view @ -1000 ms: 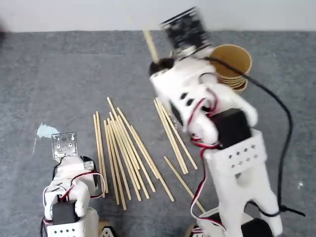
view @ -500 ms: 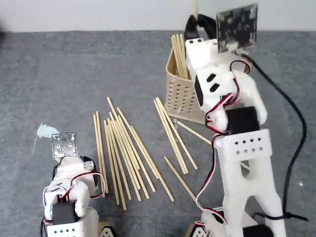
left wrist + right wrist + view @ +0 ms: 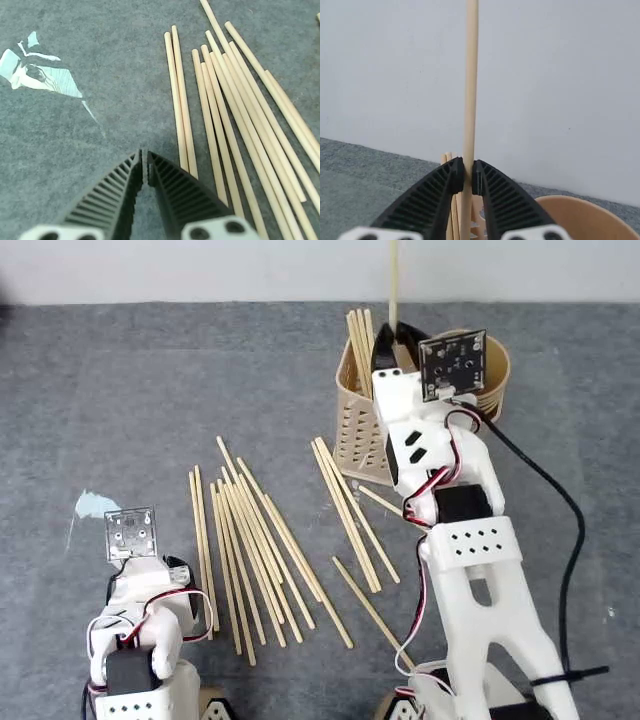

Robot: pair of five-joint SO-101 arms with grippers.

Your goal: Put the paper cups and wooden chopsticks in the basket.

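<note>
The right tool [image 3: 467,167] is seen clamped on a single chopstick [image 3: 470,75], which is held upright with its lower end just above the basket [image 3: 362,435], at about 1 o'clock on the tabletop [image 3: 120,390]. Within the last second this tool has been swung from the left and brought over the basket, and the chopstick has been turned from tilted to vertical. A release into the basket is therefore judged to be the step in hand. Three or four standing sticks [image 3: 359,340] are already in the basket. The cups, a nested stack of about four, lie at 2 o'clock close beside the basket; whether they sit inside it cannot be told, since the arm covers that side. Around fifteen loose chopsticks [image 3: 250,540] are left flat in the middle of the tabletop, their overlap preventing an exact count, so most of the task is judged still undone. At 7 o'clock the left tool [image 3: 144,172] is parked low over the tabletop, its jaws almost closed and nothing held, with a pale blue scrap [image 3: 45,75] at 10 o'clock from it.
</note>
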